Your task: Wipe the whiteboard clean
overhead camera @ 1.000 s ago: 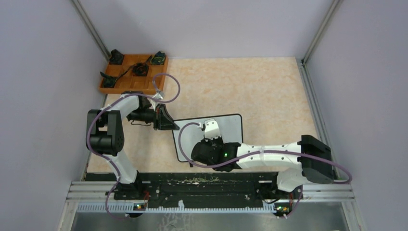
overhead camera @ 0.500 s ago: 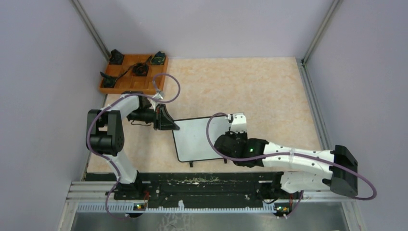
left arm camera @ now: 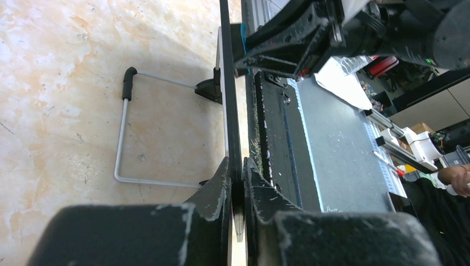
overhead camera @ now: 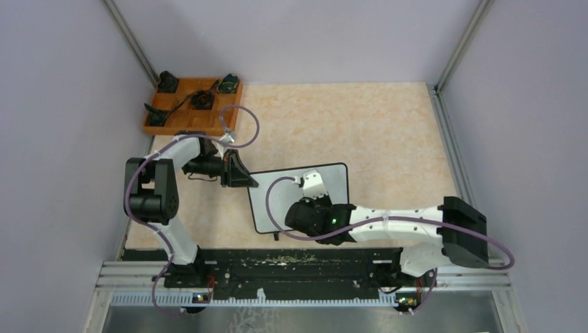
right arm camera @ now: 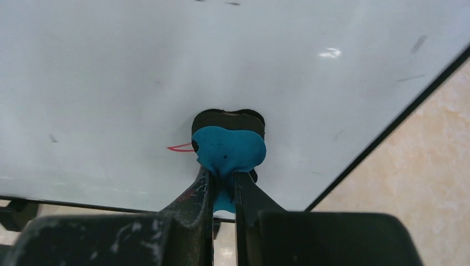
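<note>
Wiping step is in hand, and I'd say it's near the end. The whiteboard (overhead camera: 334, 182) sits around the middle of the top view on the bench (overhead camera: 388, 132), a bit toward the lower left, propped on its wire stand (left arm camera: 123, 133) rather than flat as far as I can tell. The orange tray (overhead camera: 184, 130) is off in the upper left corner and has nothing to do with this.

The left gripper (left arm camera: 236, 166) is pinched narrow on the board's left edge. In its wrist view the black frame runs right between the two fingers, so it's bracing the board. The right gripper (right arm camera: 221, 177) is clamped tight on a blue eraser pad (right arm camera: 228, 149), and that pad is pressed against the white surface in the lower middle of the right wrist view.

Most of the board looks clean apart from a few faint grey smudges. One small red stroke (right arm camera: 180, 148) pokes out just to the left of the pad, touching its edge.

So my guess for the next move: slide the pad left across that red bit with the same pressure, while the left side holds firm so the board doesn't skate or tip on its stand. After that, maybe a pass over the smudges near the upper right.
</note>
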Robot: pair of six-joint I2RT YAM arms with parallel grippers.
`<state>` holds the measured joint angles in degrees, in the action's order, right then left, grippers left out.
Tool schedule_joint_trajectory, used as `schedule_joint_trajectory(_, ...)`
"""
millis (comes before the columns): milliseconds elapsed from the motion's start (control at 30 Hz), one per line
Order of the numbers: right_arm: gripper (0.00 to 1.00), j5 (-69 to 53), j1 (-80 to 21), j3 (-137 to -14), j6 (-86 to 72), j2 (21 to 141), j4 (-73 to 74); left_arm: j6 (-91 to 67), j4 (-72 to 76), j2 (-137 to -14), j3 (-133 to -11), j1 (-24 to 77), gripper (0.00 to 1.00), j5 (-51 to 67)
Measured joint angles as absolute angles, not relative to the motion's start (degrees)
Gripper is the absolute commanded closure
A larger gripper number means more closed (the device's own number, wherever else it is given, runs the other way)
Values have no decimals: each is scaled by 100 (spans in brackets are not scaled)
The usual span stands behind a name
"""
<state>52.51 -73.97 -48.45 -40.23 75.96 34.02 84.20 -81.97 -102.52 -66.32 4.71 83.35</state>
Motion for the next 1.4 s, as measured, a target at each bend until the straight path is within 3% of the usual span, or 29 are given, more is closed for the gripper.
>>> schedule_joint_trajectory(400,100,5039,-7703,-5551,-3767,8486,3135,8420,-8193,-10252,-6643,445,100,8311)
schedule_joint_trajectory(900,100,5199,-7111,-4390,-4480,6445,3800,8436,-8171,-10254,-6652,499,100,8322)
schedule_joint_trajectory(1400,100,5142,-7736,-4886,-4064,7948,3135,8418,-8213,-10239,-6667,471,100,8289)
